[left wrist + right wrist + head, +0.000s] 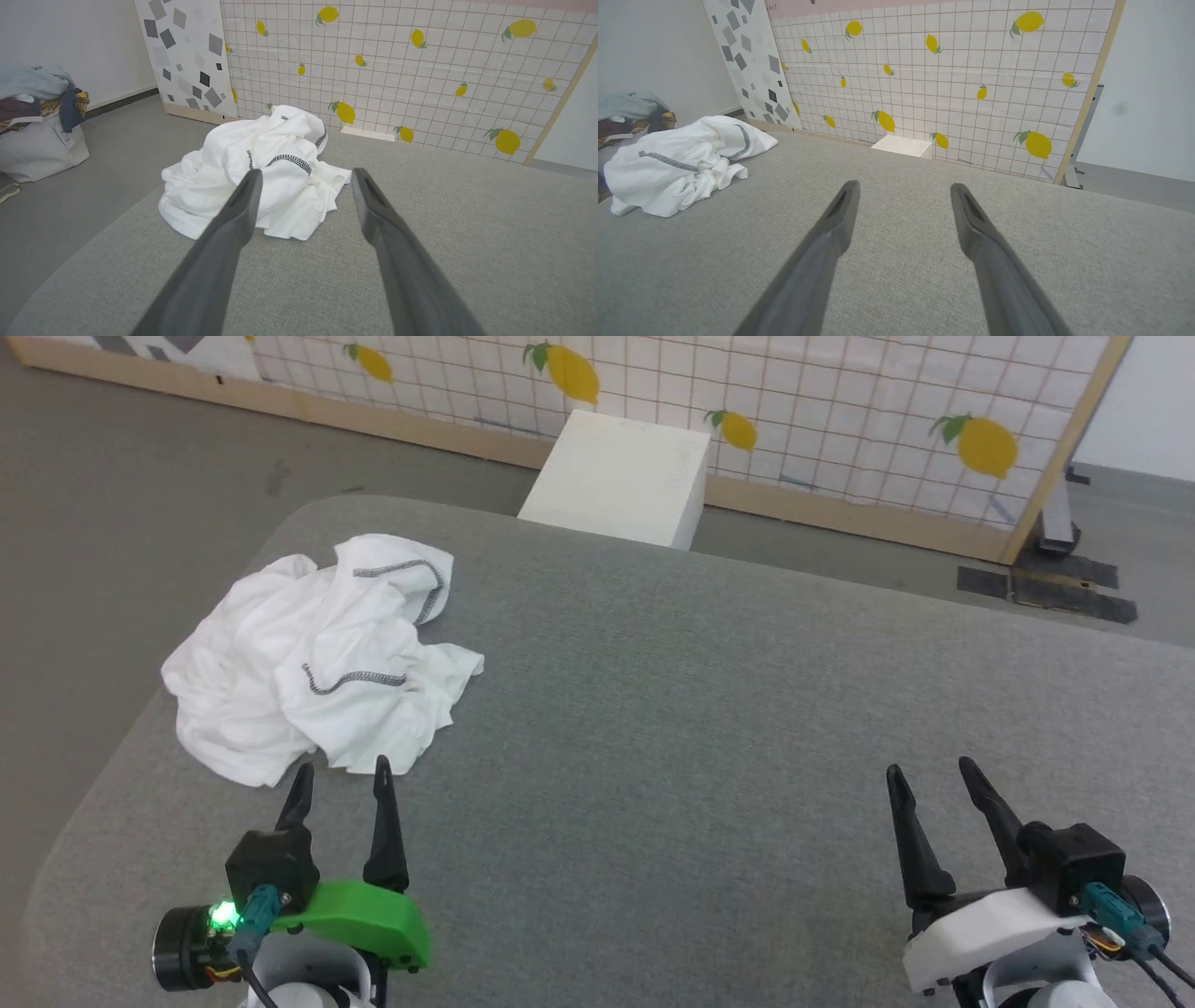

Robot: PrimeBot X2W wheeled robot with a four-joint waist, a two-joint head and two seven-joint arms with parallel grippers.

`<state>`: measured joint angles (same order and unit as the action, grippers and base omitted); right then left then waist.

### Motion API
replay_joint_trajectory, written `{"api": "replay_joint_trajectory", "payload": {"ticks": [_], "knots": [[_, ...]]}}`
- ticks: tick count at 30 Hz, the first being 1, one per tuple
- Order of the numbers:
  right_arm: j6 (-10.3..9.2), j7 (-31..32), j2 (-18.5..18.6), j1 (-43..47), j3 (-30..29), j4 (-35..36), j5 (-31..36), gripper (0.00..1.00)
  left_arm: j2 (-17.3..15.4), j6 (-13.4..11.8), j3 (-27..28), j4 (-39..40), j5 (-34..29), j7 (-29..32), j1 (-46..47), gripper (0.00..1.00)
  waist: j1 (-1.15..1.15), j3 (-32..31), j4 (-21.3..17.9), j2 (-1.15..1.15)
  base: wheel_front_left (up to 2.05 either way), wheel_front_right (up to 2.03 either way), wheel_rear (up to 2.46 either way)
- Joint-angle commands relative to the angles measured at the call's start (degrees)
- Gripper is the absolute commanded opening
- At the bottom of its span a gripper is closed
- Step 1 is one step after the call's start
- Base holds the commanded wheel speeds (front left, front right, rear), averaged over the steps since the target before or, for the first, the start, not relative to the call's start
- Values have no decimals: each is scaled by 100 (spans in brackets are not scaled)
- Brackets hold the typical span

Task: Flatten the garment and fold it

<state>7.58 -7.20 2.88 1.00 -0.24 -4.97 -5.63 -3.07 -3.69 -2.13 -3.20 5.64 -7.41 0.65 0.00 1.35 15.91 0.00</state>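
White crumpled garment [280, 663] lies just beyond the left end effector [344, 765]

Left end effector [342, 764] green-shelled, right one [930, 766] white-shelled

White garment [317, 663] crumpled in heap, grey-stitched hems showing.
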Motion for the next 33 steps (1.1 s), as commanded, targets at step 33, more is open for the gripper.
{"api": "replay_joint_trajectory", "payload": {"ticks": [33], "knots": [[-7, -457, 0, 105, 216, -206, -244, 100, 15, -254, -40, -125, 292, -438, -104, 100, 0, 12, 802, 0, 0, 0, 0]]}}
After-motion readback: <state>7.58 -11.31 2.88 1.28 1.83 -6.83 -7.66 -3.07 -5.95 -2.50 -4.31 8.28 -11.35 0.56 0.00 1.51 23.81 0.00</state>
